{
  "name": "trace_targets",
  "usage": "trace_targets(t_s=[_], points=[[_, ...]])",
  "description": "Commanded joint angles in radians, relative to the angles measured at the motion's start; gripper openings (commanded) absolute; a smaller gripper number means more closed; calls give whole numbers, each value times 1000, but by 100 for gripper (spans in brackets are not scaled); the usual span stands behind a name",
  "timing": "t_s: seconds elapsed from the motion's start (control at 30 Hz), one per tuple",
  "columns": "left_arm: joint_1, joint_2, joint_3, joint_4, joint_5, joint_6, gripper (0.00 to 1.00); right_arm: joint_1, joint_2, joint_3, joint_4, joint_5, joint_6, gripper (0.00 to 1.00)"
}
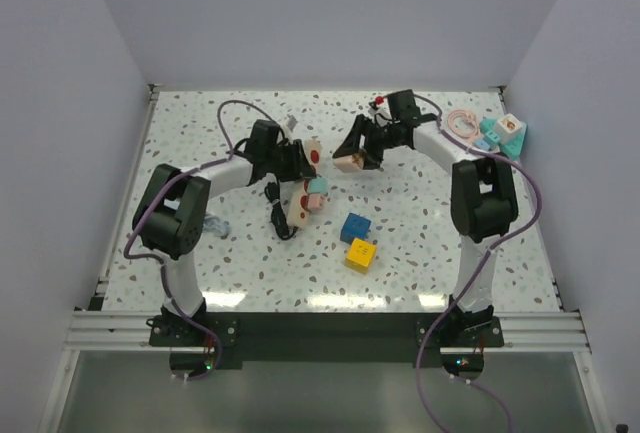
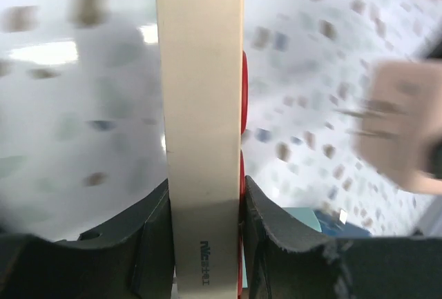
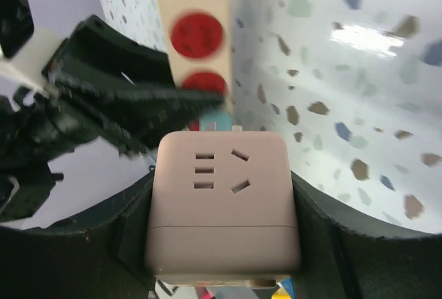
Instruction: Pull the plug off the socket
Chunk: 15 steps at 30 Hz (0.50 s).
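Centre of the overhead view, both arms reach in toward each other.

Left hand (image 1: 298, 161): pinching the socket (image 2: 200, 92) across its narrow width. In the left wrist view one dark finger (image 2: 148, 237) presses each long edge, and red outlet faces show as a thin line down the bar's right side. From above, the cream bar runs from upper right to lower left, just left of frame centre. Whether its lower end rests on the counter (image 1: 420, 243), cannot tell.

Right hand (image 3: 222, 195): pressed onto a pale pinkish adapter cube (image 3: 221, 223), one finger (image 3: 324, 237) against each side. The cube's slotted outlet face is turned up toward the right wrist camera. Cube sits just right of the bar's upper end and apart from it (the gap is clearest in the left wrist view, where the cube is a blur at the right edge).

Black cord (image 1: 276, 209): thin, looped on the counter just left of the bar's lower end. Its plug head is too small to pick out.

A small teal piece (image 1: 318, 185) is at the bar's right side, mid-length; on it or beside it, unclear.

Also on the counter:
- blue cube (image 1: 355, 226) and yellow cube (image 1: 361, 253), lower centre, near each other
- teal toys (image 1: 505, 135) and a pink coiled cable (image 1: 462, 121), upper right
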Motion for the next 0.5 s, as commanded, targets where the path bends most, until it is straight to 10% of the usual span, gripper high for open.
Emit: trace_targets(t_s=[0.0,0.23,0.47], points=[[101,14,1,-26,-214,-35,0,-50,-56,-71,-91,-96,1,0],[101,27,53,-25,-204,-47,0,77,-165,-227,199,108,219,0],[101,24,69,-20,-170,-40,0,53,-164,-122,-119,329,-70,0]])
